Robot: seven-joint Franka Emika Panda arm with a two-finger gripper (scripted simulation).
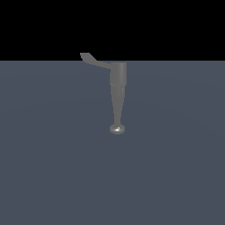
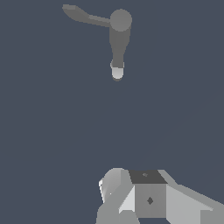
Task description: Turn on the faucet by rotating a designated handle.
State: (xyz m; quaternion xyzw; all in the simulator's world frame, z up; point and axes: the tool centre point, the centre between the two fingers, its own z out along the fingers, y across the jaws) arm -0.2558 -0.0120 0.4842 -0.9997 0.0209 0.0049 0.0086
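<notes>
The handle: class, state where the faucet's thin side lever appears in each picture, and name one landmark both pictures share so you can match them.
Exterior view: the handle juts from the top of the faucet body toward the exterior view's left, paddle end outermost.
Wrist view: the handle shows as a slim lever leaving the round body top, well away from the gripper.
Shared landmark: the spout's shiny rounded tip.

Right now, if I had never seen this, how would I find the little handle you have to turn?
Look for the grey faucet standing alone on the flat blue-grey floor. Two arms stick out of its round body: a long spout that narrows to a shiny round tip, and the handle, reaching toward the exterior view's left. The handle is thinner, shorter, curved, and ends in a flat paddle.
</notes>
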